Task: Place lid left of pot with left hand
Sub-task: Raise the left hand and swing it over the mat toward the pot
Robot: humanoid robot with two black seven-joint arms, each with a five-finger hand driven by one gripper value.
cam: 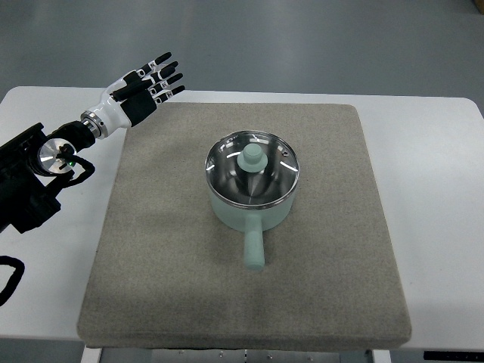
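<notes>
Top view, looking steeply down: a white table (439, 151) carries a broad grey felt mat (151, 265), and near the mat's middle stands a pale green pot (249, 215), its stubby handle (254, 248) pointing toward my side. The lid (272, 185) sits squarely on the pot's rim, a glass disc in a shiny metal band, topped by a green knob (251, 156) at its centre. My left hand (144, 91) hangs over the mat's far left corner, well apart from the pot, fingers (162, 76) stretched out and spread, holding nothing. My right arm does not show.

The lid, I judge, will be rigid and moderately light, but the glass is breakable and the polished band slick, so the rim is a poor place to grip. The knob is the obvious hold: small, raised, and matte-looking, suited to a pinch from above with fingertips closing around it. Setting it down on the soft mat left of the pot should cushion the glass, provided I lower it flat.
</notes>
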